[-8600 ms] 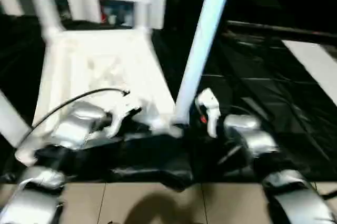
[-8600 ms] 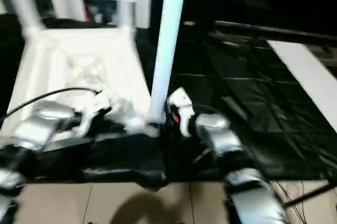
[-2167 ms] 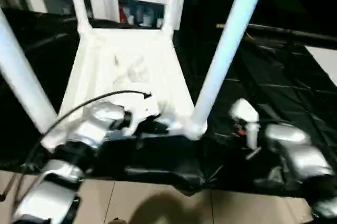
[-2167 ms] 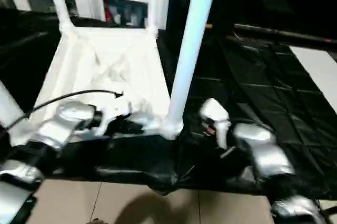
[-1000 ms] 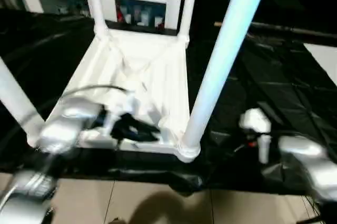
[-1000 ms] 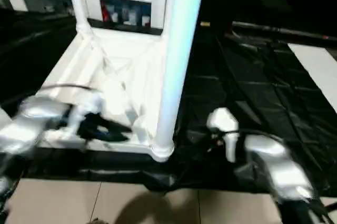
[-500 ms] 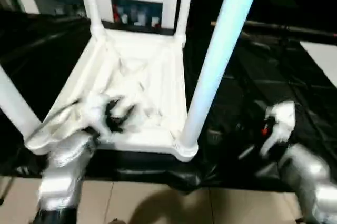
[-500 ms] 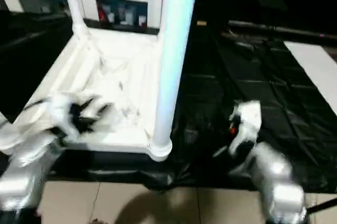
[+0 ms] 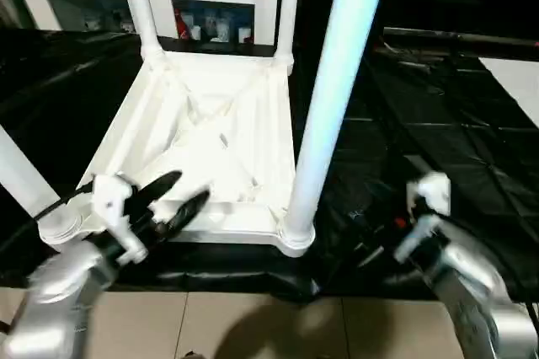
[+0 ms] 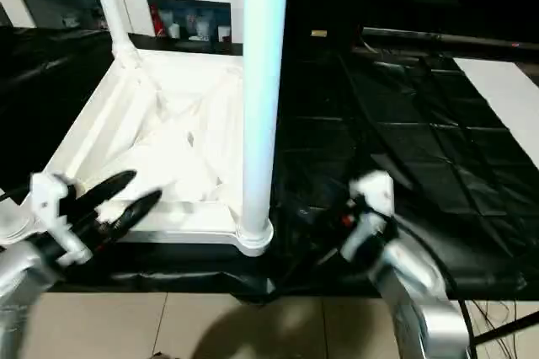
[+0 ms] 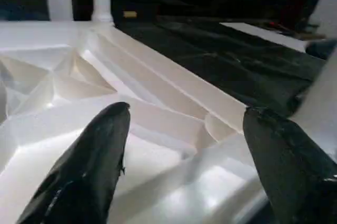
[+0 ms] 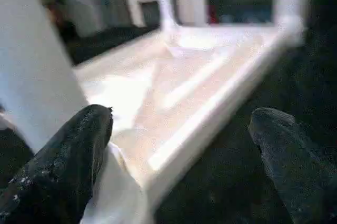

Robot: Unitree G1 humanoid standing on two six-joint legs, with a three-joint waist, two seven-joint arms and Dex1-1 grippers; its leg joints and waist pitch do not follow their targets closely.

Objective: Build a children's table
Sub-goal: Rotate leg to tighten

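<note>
The tabletop lies upside down at the near edge of the black-sheeted worktable, with tube legs standing in its corner sockets. The left gripper is spread wide and empty, above the tabletop's near rim. The right gripper is likewise wide apart and empty, just beside the near right leg.

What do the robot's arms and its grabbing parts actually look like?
Both forearms are rounded silver shells. The left gripper has two tapered, glossy black fingers on a white bracket. The right gripper has matching black fingers and a white wrist block with a small red mark.
</note>
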